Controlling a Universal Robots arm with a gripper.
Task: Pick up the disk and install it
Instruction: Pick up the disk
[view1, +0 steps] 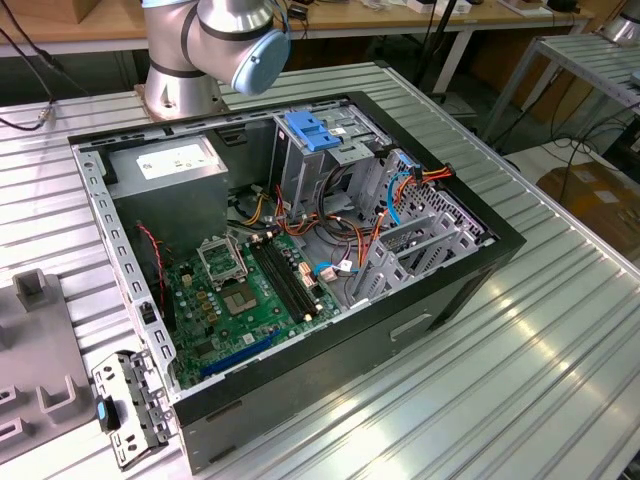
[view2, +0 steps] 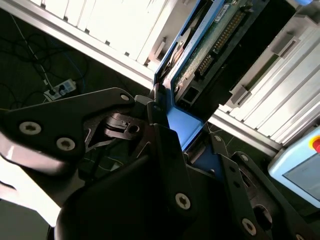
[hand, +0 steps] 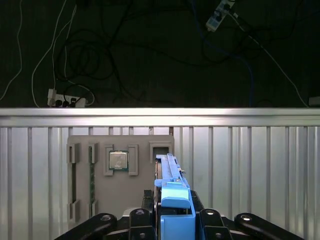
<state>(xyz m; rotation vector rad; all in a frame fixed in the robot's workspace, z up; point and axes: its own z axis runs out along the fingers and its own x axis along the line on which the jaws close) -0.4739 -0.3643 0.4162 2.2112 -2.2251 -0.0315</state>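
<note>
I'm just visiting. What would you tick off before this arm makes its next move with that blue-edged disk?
1. Grip: ok, the tool is shut on the disk.
2. Disk centred in the tool: ok, in the first wrist view.
3. Disk clear of the grey holder: cannot tell.
4. Computer case open: ok.
5. Metal cage free of cables: cannot tell.

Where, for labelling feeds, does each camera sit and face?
Exterior view: off the arm, high, looking down into the open computer case; the arm shows.
First wrist view: on the wrist, looking past the tool and the disk at the grey tray.
Second wrist view: on the wrist, sidelong at the tool.
Both wrist views share the held disk.
</note>
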